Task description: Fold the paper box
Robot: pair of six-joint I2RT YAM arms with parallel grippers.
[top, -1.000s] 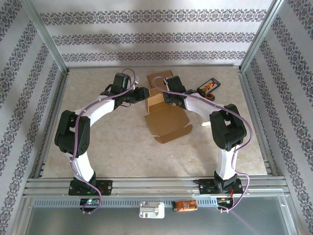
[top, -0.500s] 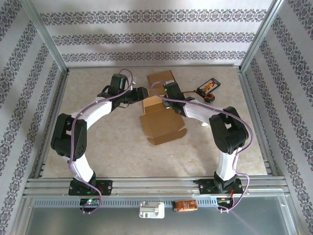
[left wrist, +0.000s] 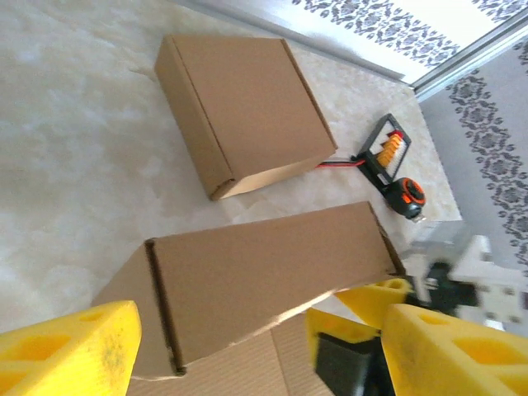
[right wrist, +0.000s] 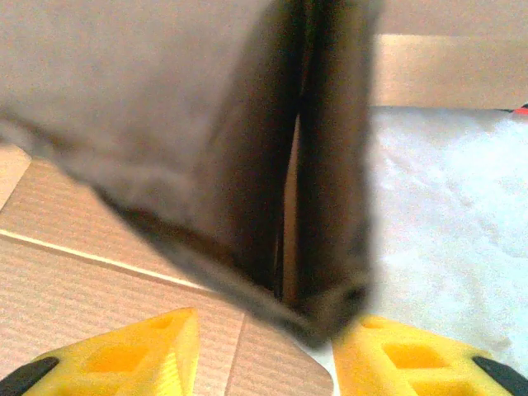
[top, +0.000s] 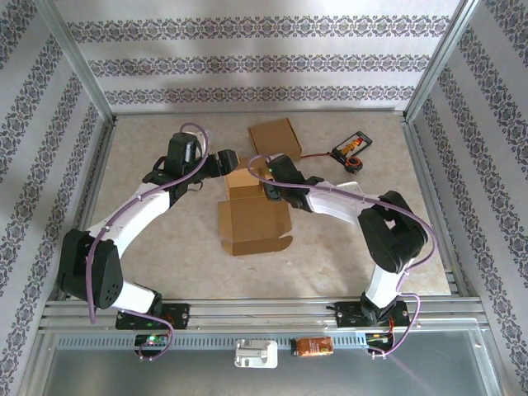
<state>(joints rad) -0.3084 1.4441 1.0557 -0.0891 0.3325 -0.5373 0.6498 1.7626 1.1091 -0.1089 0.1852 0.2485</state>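
Marbled table (top: pixel 165 247), paper box (top: pixel 252 223) half-folded. Left gripper (top: pixel 228 160) spread wide astride its raised wall; right gripper (top: pixel 266 172) also parted, flanking a flap.

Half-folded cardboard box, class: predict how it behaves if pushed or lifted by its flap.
The box is thin cardboard, so probably light and easy to slide on the smooth table. Its flat flap would likely hinge at the crease if lifted. The upright wall seems stiffer.

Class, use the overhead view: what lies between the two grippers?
In the top view, the upright flap of the half-folded box stands between the left gripper and the right gripper.
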